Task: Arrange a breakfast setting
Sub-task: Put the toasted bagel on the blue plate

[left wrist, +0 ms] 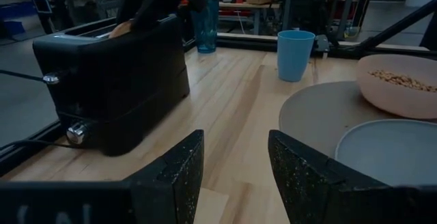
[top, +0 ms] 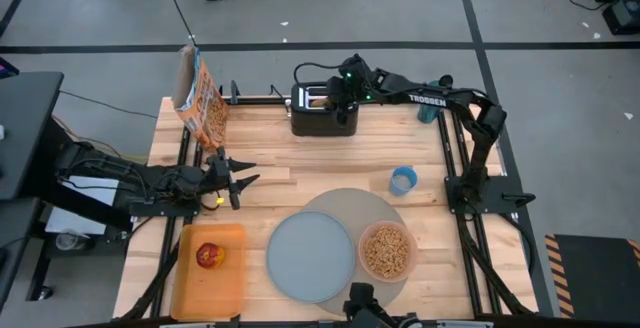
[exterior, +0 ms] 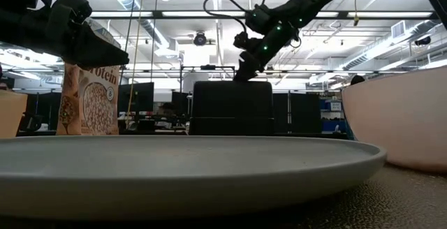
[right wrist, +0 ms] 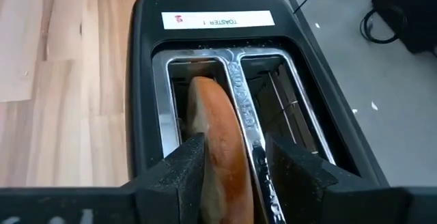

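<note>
We held our right gripper (right wrist: pixel 232 159) spread astride the toasted bagel half (right wrist: pixel 220 138) standing in the black toaster (right wrist: pixel 225 67) slot, ready to pinch and lift it toward the grey plate (top: pixel 309 256), while our left gripper (top: pixel 238 178) waited, parted and empty.

high view: overhead, straight down, far, whole table (top: pixel 330 148) in frame, toaster (top: pixel 322 109) at 12 o'clock, plate (top: pixel 309 256) at 6. low view: table height at near edge, facing toward 12 o'clock, very close to plate (exterior: pixel 181 166) rim, toaster (exterior: pixel 231 107) beyond. left wrist view: low, facing toaster (left wrist: pixel 113 80) and bowl (left wrist: pixel 399 84). right wrist view: directly above toaster (right wrist: pixel 225 80) slots, close, looking down.
</note>
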Robot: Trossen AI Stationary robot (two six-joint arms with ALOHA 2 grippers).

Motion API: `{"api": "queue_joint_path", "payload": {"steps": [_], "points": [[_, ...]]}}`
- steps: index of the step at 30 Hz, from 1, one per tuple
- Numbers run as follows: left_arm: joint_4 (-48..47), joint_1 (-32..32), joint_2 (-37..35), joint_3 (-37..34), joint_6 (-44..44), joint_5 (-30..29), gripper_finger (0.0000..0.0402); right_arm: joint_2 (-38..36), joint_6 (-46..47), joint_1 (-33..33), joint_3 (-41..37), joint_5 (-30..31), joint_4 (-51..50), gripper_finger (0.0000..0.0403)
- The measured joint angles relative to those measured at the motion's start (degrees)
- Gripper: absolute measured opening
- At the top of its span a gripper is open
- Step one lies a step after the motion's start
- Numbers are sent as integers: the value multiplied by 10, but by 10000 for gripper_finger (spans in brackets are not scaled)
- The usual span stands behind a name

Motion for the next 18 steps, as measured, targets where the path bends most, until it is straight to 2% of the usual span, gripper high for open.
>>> {"api": "queue_joint_path", "payload": {"steps": [4, 13, 18], "points": [[0, 0, 0, 0, 0, 0, 172, 0, 2, -1, -2, 0, 1, 145], [0, 0, 0, 0, 1, 0, 172, 0, 1, 0, -3, 16, -1, 75], [-1, 0, 0, 0, 2, 0, 172, -8, 0, 0, -4, 25, -7, 59]]}}
